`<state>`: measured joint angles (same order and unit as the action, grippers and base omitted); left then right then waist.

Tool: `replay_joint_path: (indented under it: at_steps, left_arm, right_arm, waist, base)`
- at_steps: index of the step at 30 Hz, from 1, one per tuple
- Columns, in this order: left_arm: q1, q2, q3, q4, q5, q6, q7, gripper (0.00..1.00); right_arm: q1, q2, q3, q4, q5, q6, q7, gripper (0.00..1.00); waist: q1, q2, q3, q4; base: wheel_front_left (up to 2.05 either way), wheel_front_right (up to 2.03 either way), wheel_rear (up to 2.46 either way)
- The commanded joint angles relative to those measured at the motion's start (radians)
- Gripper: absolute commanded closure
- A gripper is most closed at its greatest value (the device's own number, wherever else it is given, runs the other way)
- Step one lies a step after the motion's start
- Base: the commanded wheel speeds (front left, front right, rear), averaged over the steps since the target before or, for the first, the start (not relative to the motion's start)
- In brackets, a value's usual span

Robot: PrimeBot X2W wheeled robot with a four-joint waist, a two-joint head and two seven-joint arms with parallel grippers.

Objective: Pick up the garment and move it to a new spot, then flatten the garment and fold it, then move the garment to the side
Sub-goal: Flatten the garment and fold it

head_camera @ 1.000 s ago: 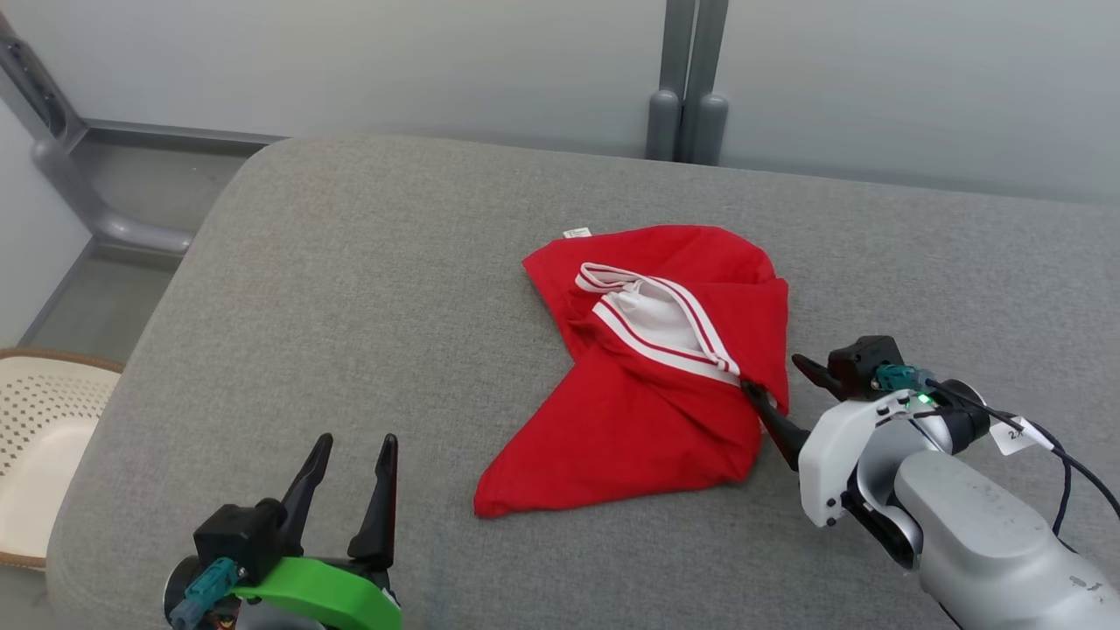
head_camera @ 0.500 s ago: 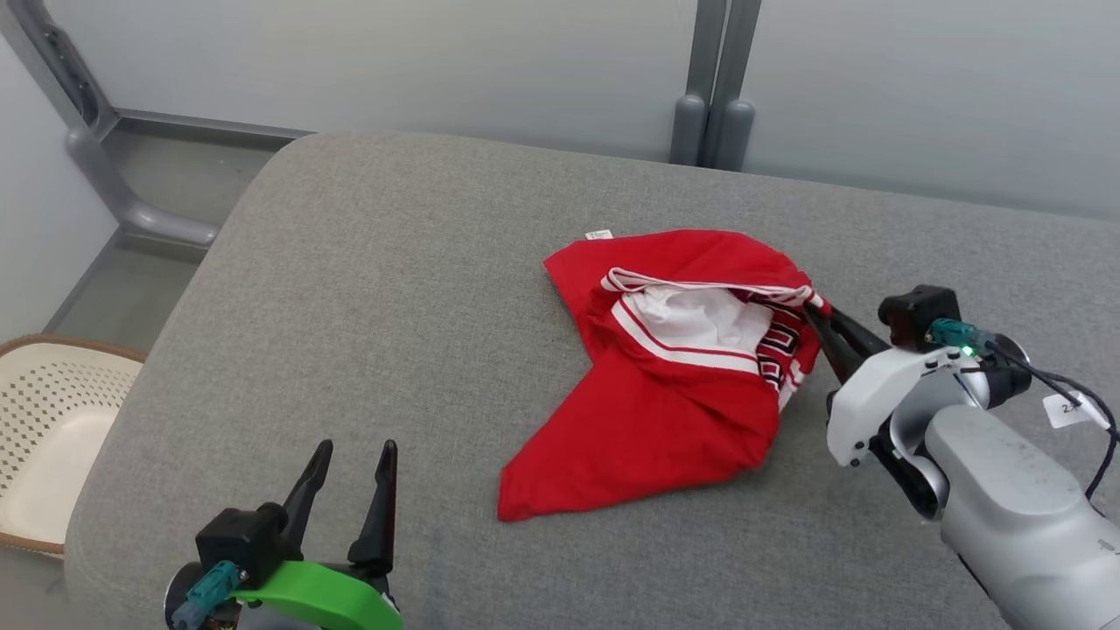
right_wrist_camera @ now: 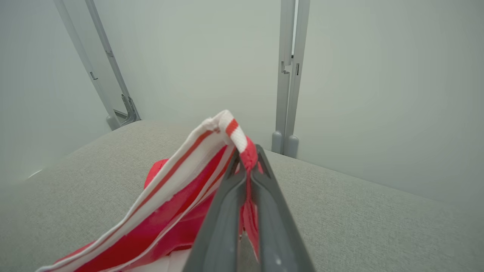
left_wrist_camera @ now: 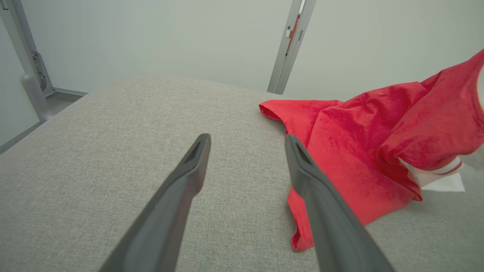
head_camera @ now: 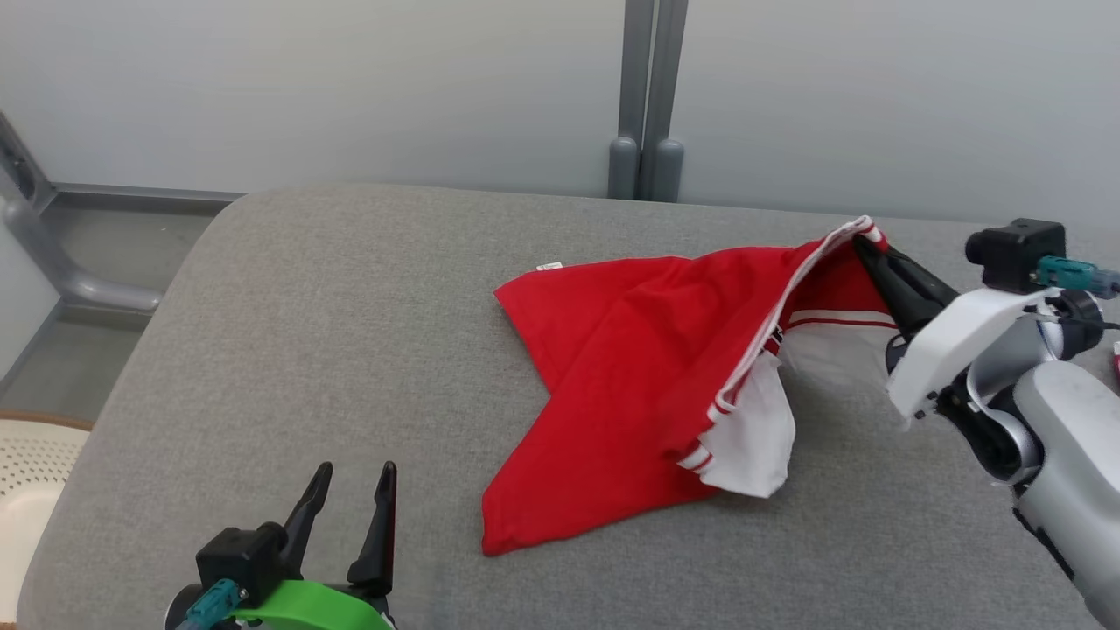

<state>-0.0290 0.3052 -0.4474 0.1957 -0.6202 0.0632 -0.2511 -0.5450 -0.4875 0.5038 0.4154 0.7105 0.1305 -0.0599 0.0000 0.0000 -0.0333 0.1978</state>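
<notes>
The garment (head_camera: 630, 376) is a red top with white-and-red striped trim and a white inside, lying crumpled on the grey cushion (head_camera: 350, 350). My right gripper (head_camera: 866, 248) is shut on the striped edge and holds that corner raised to the right, so the cloth drapes down from it. In the right wrist view the trim (right_wrist_camera: 230, 132) pokes out above the closed fingers (right_wrist_camera: 227, 211). My left gripper (head_camera: 350, 490) stands open near the cushion's front edge, left of the garment, nothing between its fingers. The left wrist view shows the garment (left_wrist_camera: 363, 143) to the right of the open fingers (left_wrist_camera: 181, 196).
A grey wall with a vertical post (head_camera: 646, 96) stands behind the cushion. A pale perforated basket (head_camera: 31, 472) sits on the floor at the left. A grey frame bar (head_camera: 61, 271) runs along the back left.
My right gripper has closed on the striped edge and pulled it up and to the right, opening out the garment. The camera has shifted. The left gripper stays where it was.
</notes>
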Motion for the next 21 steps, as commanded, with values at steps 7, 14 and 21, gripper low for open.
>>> replay_joint_path:
  at_steps: [7, 14, 21]
  left_arm:
    - [0.003, 0.004, 0.002, -0.007, -0.005, 0.006, -0.003, 0.0]
    - [-0.031, -0.008, -0.013, -0.002, 0.001, -0.007, -0.001, 0.0]
    - [-0.064, -0.018, -0.019, 0.018, 0.006, -0.018, -0.005, 0.0]
  right_arm:
    - [0.129, -0.057, -0.13, -0.125, -0.037, 0.001, 0.119, 1.0]
    - [0.135, -0.052, -0.191, -0.14, -0.085, 0.001, 0.152, 1.0]
    - [0.053, -0.056, -0.195, -0.016, -0.105, 0.0, 0.118, 1.0]
  waist:
    - [0.0, 0.0, 0.005, -0.059]
    - [0.0, 0.0, 0.053, -0.034]
    - [0.0, 0.0, 0.1, 0.033]
  base:
    - [0.0, 0.0, 0.0]
    - [0.0, 0.0, 0.0]
    - [0.0, 0.0, 0.0]
